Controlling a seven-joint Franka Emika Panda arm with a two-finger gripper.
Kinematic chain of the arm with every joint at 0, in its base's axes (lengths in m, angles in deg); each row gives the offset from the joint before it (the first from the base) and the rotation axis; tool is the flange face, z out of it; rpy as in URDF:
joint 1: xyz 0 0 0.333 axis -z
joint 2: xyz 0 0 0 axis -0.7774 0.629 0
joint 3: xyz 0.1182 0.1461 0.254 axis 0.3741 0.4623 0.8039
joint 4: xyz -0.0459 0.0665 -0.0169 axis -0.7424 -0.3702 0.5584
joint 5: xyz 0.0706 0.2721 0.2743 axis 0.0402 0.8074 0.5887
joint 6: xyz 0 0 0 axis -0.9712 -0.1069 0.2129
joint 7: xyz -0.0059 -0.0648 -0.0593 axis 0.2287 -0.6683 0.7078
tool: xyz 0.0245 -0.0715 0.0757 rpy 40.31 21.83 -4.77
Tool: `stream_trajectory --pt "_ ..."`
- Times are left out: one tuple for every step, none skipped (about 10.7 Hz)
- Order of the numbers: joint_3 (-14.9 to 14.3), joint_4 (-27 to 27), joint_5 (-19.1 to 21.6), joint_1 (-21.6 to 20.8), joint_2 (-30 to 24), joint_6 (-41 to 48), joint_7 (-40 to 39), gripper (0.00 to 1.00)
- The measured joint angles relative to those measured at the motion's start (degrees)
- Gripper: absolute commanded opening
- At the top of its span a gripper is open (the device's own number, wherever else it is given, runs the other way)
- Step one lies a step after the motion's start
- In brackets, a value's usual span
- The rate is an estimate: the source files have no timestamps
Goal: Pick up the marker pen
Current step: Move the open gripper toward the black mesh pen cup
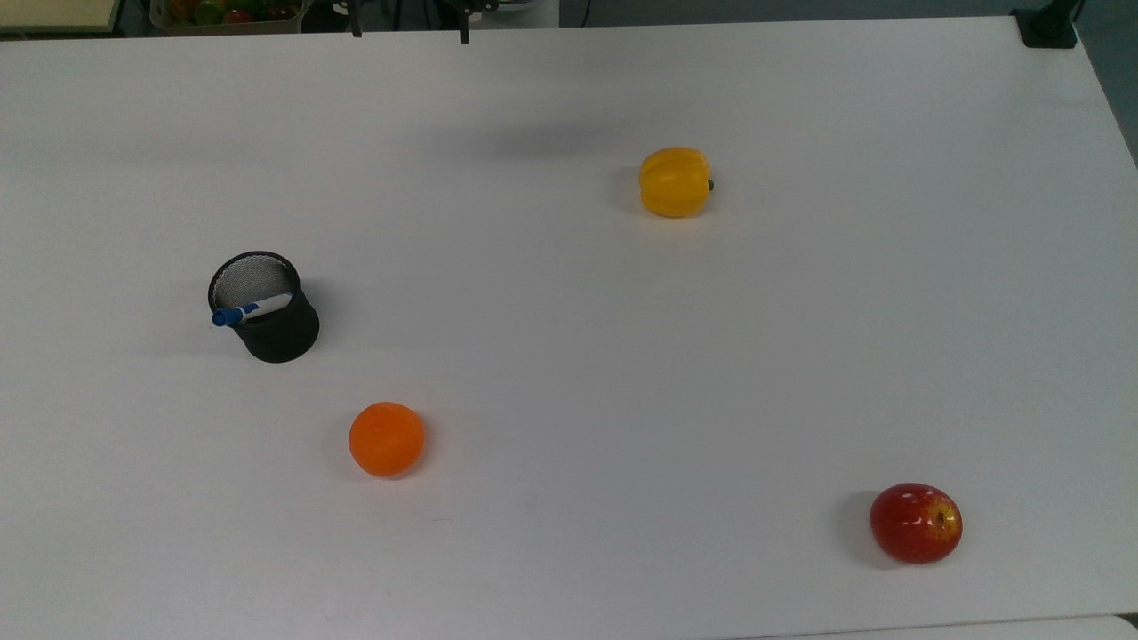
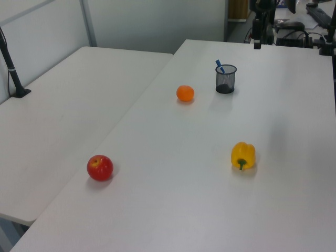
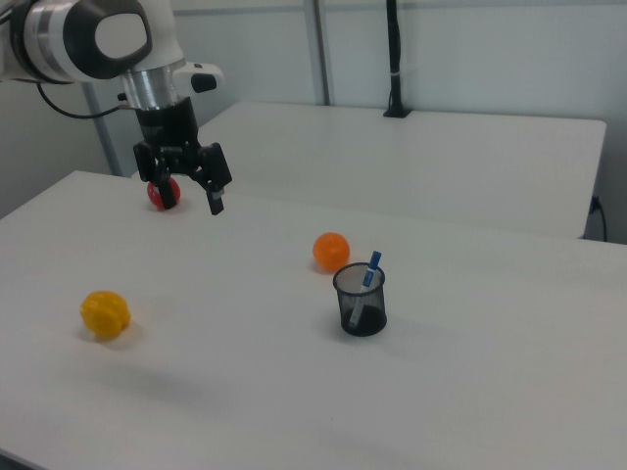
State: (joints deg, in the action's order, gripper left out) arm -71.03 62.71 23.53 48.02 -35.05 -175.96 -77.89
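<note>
White-barrelled marker pen (image 1: 252, 310) with a blue cap stands tilted inside a black mesh cup (image 1: 271, 324) on a white table (image 1: 569, 373). An orange (image 1: 386, 438) lies near the cup. The gripper (image 3: 189, 194) hangs high above the table, fingers apart, holding nothing.

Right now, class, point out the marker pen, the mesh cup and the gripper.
marker pen (image 1: 233, 314): top view, blue cap.
mesh cup (image 1: 284, 333): top view, black outer wall.
gripper (image 3: 186, 194): right view, midway between its open fingertips.
</note>
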Motion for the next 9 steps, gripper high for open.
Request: stream_trajectory --pt "0.0 -0.1 0.0 0.0 0.0 0.0 0.0 1.00" --pt "0.0 -0.1 0.0 0.0 0.0 0.0 0.0 1.00" --pt "0.0 -0.1 0.0 0.0 0.0 0.0 0.0 1.00" --pt "0.0 -0.1 0.0 0.0 0.0 0.0 0.0 1.00" --pt "0.0 -0.1 0.0 0.0 0.0 0.0 0.0 1.00" --pt "0.0 -0.1 0.0 0.0 0.0 0.0 0.0 1.00" --pt "0.0 -0.1 0.0 0.0 0.0 0.0 0.0 1.00" --pt "0.0 0.0 0.0 0.0 0.0 0.0 0.0 1.00" --pt "0.0 -0.1 0.0 0.1 0.2 -0.7 0.0 1.00"
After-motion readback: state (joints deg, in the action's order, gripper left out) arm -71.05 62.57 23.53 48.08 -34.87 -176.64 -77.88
